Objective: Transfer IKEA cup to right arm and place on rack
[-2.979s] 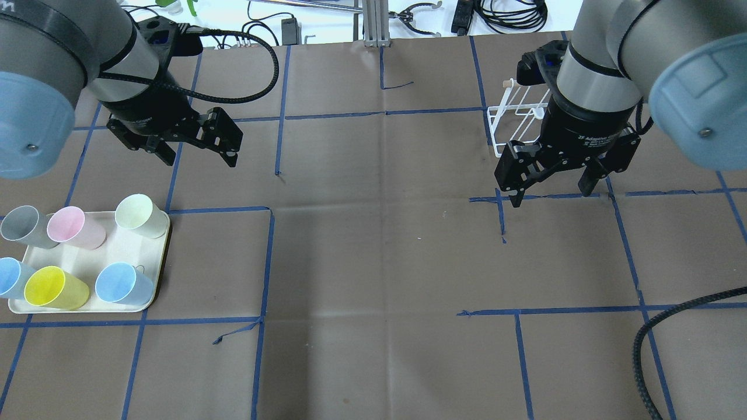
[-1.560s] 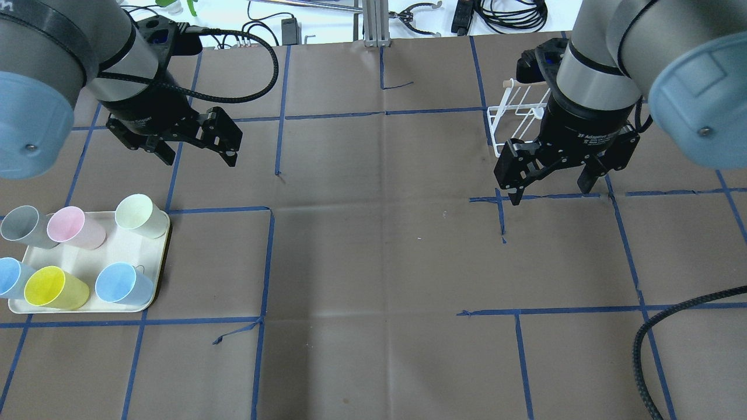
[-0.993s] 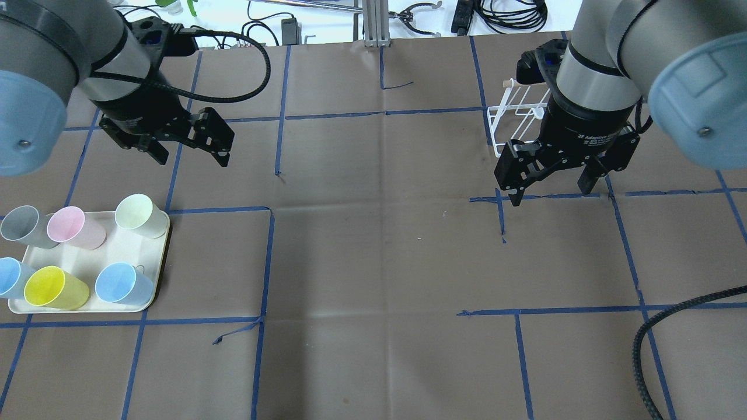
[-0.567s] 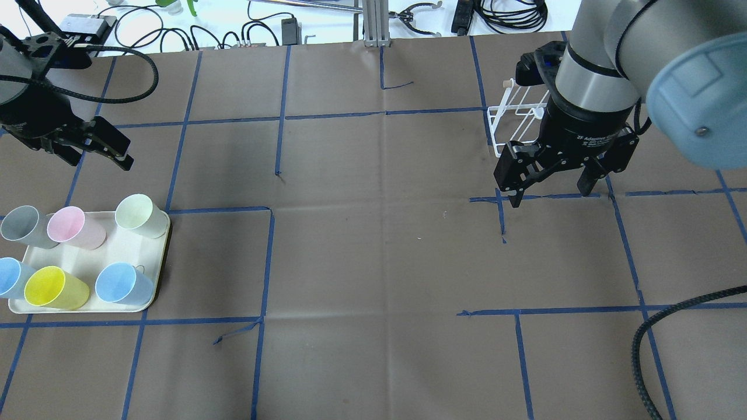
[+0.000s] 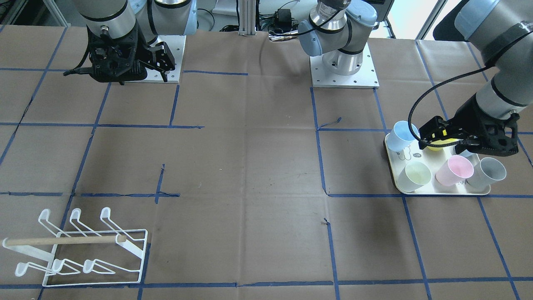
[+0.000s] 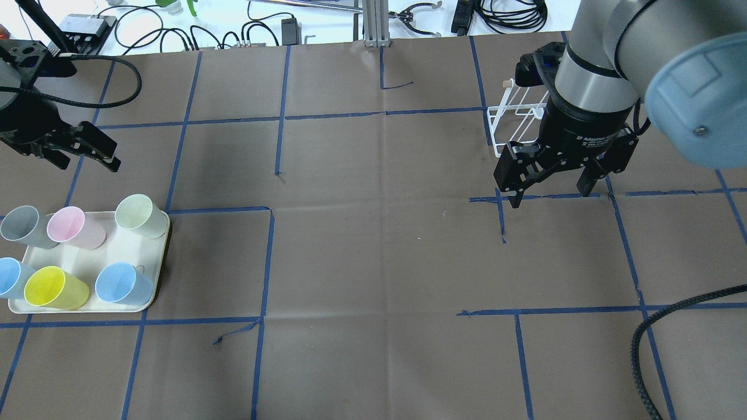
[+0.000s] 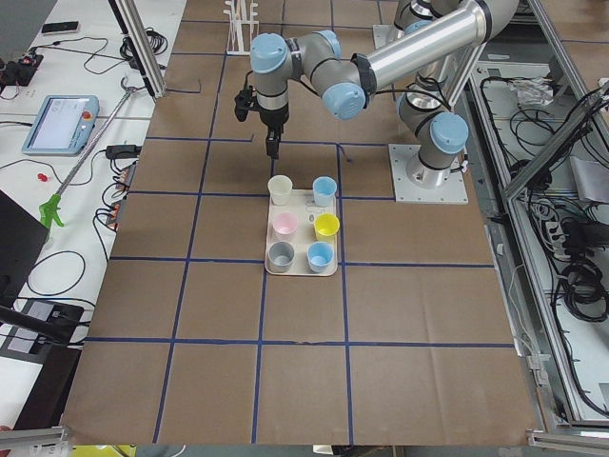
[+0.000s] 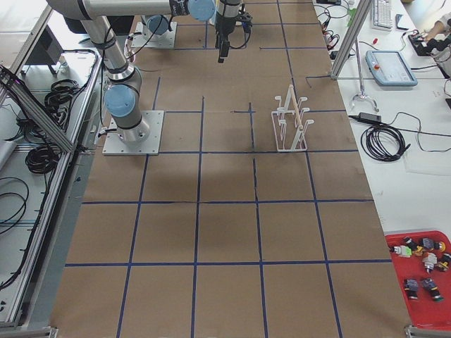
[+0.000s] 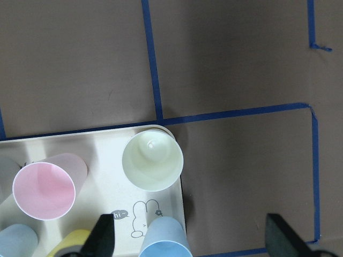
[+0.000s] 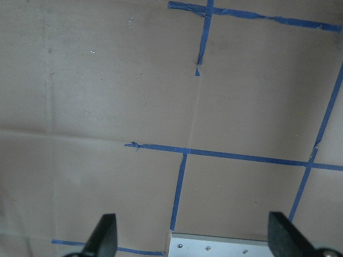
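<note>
Overhead, the right arm [image 6: 589,87] hid much of the rack [image 6: 513,108]; from the front, the left gripper [image 5: 431,132] covered most of the yellow cup [image 5: 437,144].

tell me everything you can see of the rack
The rack is thin white wire: a rectangular base, six upturned hooked prongs in two rows of three, and a light wooden dowel handle running along the top between the rows. It stands upright on the brown paper table, on the robot's right side near the far edge. Nothing hangs on its prongs. The open right gripper is apart from it; only the table touches it.
</note>
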You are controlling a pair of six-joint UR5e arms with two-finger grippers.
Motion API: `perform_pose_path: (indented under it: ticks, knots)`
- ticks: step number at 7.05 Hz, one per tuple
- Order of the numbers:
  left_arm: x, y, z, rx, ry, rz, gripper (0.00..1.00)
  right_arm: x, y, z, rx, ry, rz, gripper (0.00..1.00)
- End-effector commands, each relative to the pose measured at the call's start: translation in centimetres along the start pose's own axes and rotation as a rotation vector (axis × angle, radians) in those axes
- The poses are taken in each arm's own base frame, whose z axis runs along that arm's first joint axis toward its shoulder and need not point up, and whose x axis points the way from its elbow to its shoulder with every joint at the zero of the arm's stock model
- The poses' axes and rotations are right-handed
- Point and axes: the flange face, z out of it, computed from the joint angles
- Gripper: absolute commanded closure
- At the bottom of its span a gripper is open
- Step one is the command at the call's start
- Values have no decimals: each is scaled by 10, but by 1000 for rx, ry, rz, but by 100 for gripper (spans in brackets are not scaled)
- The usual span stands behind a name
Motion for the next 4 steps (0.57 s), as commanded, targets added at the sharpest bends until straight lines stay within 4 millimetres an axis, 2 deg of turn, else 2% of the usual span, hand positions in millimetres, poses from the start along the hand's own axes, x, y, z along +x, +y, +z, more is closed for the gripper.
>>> perform_pose_path:
  ticks: [1, 2, 4]
  knots:
    - [-1, 2, 65, 23, -14, -33, 0, 0, 1, 3, -4, -1, 0, 0]
    - [1, 6, 88, 39, -23, -44, 0, 0, 1, 3, -4, -1, 0, 0]
    - [7, 17, 112, 27, -16, -59, 0, 0, 1, 3, -4, -1, -2, 0]
